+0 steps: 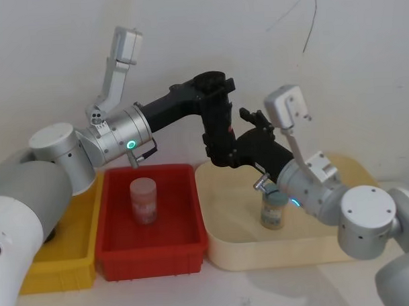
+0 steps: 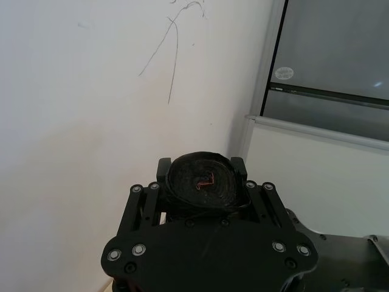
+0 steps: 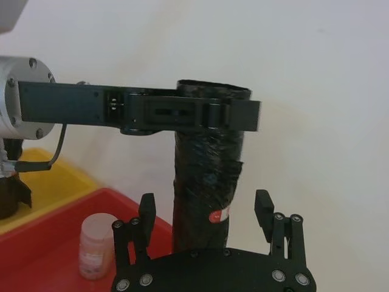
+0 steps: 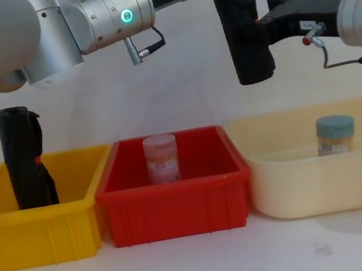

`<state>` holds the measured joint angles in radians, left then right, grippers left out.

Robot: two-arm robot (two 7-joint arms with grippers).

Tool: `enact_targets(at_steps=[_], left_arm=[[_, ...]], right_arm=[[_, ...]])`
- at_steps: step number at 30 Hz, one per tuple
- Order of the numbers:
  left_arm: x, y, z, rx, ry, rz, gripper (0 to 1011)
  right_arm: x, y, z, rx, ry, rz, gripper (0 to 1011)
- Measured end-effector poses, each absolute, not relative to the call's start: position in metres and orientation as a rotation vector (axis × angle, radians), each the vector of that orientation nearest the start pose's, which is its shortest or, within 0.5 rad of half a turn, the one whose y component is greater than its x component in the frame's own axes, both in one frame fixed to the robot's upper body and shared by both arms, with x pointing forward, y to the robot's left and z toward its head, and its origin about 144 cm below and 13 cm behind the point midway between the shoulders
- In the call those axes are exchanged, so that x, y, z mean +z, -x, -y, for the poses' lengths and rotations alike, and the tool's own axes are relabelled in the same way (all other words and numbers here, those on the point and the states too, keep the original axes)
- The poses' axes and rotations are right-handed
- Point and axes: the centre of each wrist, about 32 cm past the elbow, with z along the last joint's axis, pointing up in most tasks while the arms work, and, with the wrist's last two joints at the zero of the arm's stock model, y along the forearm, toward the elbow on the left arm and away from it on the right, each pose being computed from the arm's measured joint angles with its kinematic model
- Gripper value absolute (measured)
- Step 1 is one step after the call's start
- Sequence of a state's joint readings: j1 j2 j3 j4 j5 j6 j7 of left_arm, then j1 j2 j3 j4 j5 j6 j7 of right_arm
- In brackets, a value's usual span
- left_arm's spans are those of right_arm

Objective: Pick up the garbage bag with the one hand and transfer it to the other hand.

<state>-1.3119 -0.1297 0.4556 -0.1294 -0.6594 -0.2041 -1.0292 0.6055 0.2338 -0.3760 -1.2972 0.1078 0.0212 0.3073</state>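
Observation:
The garbage bag (image 1: 217, 129), a rolled black cylinder with a red mark, hangs upright in the air above the gap between the red bin and the cream tray. My left gripper (image 1: 212, 92), on the green-ringed arm, is shut on it near its top end (image 2: 203, 182). My right gripper (image 3: 205, 213), on the blue-ringed arm, comes in from the right at the bag's lower half (image 4: 245, 37). Its fingers (image 3: 146, 213) stand open on either side of the roll, with a gap between each of them and the plastic.
A second black roll (image 4: 26, 158) stands in the yellow bin (image 4: 39, 232) at the left. The red bin (image 1: 154, 245) holds a pink jar (image 1: 143, 200). A blue-lidded jar (image 1: 274, 211) stands in the cream tray (image 1: 262, 255) under my right arm.

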Motion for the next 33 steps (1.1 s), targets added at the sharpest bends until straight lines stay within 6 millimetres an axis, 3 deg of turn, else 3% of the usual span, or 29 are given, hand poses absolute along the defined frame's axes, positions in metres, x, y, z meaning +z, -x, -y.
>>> enact_targets(at_steps=[21, 31, 33], left_arm=[[1.326, -0.720, -0.131, 0.395, 0.254, -0.026, 553], [1.326, -0.720, -0.131, 0.395, 0.253, -0.026, 553], [1.326, -0.720, -0.131, 0.395, 0.253, -0.026, 553]], right_arm=[[1.291, -0.622, 0.177, -1.003, 0.185, 0.389, 1001], [1.295, -0.627, 0.172, -1.008, 0.202, 0.388, 791], [1.295, -0.627, 0.171, -1.009, 0.204, 0.388, 710]])
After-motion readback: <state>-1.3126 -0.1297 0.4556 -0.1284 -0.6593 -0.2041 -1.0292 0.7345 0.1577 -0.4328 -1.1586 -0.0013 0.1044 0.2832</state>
